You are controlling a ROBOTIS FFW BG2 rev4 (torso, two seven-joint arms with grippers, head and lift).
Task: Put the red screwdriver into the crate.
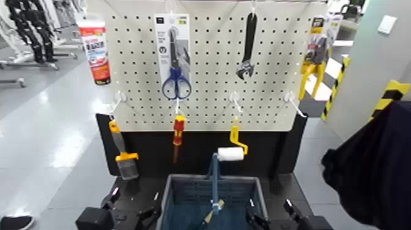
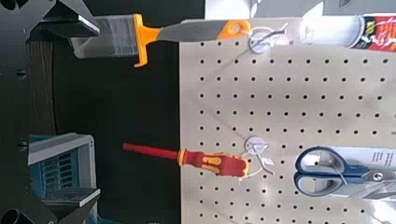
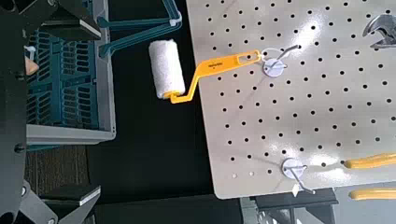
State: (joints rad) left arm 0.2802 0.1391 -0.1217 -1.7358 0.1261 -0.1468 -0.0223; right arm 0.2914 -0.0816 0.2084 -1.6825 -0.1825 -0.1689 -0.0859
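Red screwdriver (image 1: 178,130): hanging, shaft down.
Yellow-banded handle; blue-grey mesh crate (image 1: 211,202) below, handle upright.

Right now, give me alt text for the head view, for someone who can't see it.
A red screwdriver hangs on a pegboard between an orange-handled brush and a white paint roller. Below stands a blue-grey crate, with the left pincer and right pincer on either side, both open.
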